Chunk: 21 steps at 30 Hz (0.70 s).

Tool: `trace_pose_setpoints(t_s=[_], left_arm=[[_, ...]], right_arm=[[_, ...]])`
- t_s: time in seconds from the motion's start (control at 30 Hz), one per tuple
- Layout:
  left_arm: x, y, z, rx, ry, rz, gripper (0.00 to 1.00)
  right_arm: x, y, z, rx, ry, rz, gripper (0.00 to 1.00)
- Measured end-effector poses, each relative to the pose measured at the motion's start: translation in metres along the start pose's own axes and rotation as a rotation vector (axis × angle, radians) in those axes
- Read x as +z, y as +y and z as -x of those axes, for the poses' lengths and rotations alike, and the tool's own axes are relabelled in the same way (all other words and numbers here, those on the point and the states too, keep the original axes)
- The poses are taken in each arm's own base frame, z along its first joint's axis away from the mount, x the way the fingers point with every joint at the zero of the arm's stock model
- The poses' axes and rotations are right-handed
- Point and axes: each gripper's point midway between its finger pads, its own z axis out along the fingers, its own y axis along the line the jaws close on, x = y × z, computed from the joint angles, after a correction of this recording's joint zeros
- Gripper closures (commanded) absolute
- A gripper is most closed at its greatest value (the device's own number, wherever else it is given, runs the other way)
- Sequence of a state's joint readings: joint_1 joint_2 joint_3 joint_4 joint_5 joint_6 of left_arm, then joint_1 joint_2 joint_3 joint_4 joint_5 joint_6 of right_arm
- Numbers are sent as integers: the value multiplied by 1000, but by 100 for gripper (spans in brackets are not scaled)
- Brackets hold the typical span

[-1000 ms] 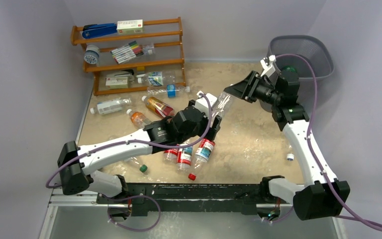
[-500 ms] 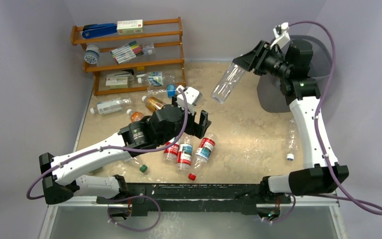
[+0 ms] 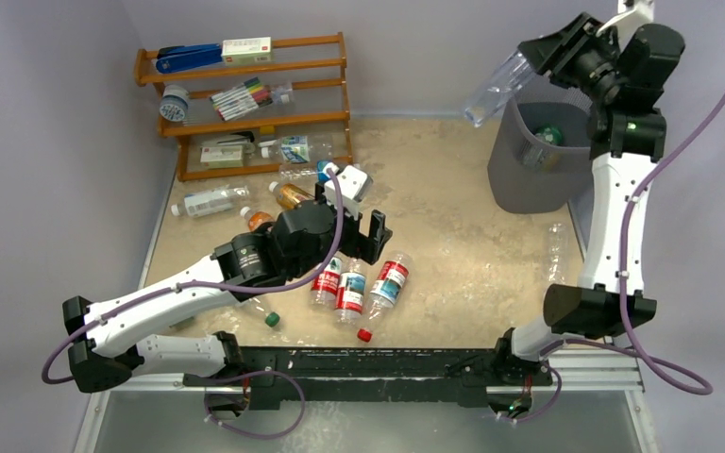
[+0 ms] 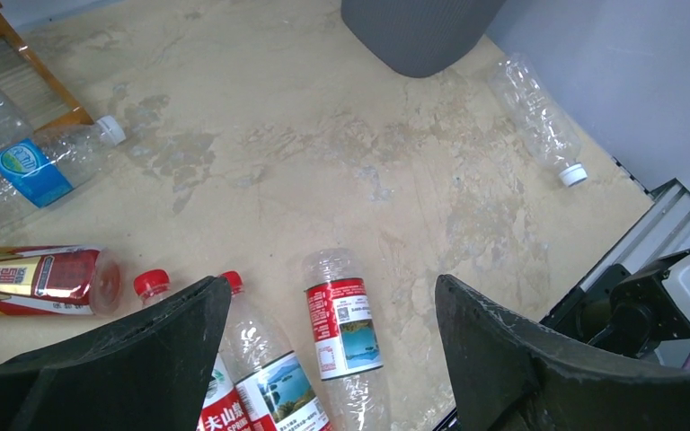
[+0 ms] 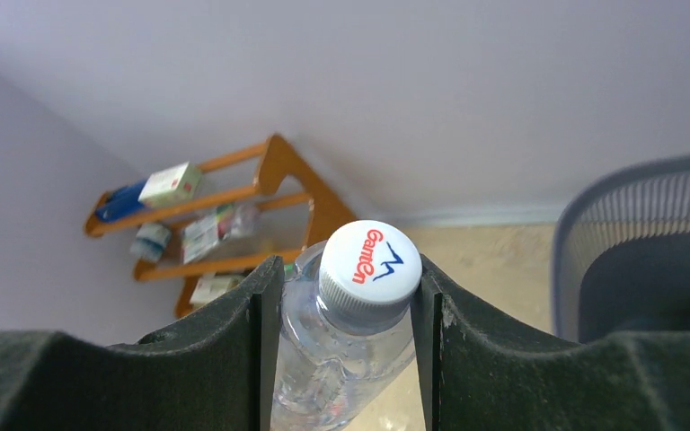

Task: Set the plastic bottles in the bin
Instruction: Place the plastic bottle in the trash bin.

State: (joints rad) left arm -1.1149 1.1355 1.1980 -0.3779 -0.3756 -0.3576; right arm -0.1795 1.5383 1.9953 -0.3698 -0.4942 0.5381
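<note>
— Right gripper (image 5: 346,301): what has it got?
— It is pinched on the neck of a clear bottle (image 3: 496,90), just under the white cap (image 5: 368,262), with one finger pressed to each side.
— And where is that bottle against the bin (image 3: 529,184)?
— High in the air and tilted, its base slanting down to the left. From the top view it lies by the left of the rim, not inside. Something green shows down in the mesh.
— The other pincer?
— The left gripper (image 4: 331,292) is spread wide and holds nothing. It hangs over three red-labelled bottles (image 3: 350,291) lying side by side on the table (image 3: 453,236).
— Further out?
— One capped clear bottle (image 3: 555,255) lies on the table near the foot of the bin, beside the right arm. Two orange bottles (image 3: 291,195) lie just beyond the left arm, and a pale one (image 3: 210,201) lies in front of the wooden rack (image 3: 245,121). A green cap (image 3: 271,320) and a red cap (image 3: 364,334), both on bottles, sit near the front edge.
</note>
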Motion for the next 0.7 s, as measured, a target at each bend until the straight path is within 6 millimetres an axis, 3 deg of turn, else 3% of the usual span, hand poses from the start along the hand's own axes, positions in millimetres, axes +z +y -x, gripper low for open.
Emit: trace_pose_setpoints(t_s=[0.27,0.4,0.53,0.6,0.7], left_arm=[[0,2,-3,4,8,7,15],[2,4,-11,11,23,14,14],[2,5,-14,14,29,17,14],[3,5,-14,14,29,16,14],[5,4,-15,15,33,17,14]], right_arm=[[-17,-15,65,-111,-204,-159,74],[-33,-42,91,-172,-304,-338,72],[-45,-76,100,-227,-349,-528,70],[-49,-92,98,-249,-348,-602,63],[-49,-114,93,-280,-329,-693,36]])
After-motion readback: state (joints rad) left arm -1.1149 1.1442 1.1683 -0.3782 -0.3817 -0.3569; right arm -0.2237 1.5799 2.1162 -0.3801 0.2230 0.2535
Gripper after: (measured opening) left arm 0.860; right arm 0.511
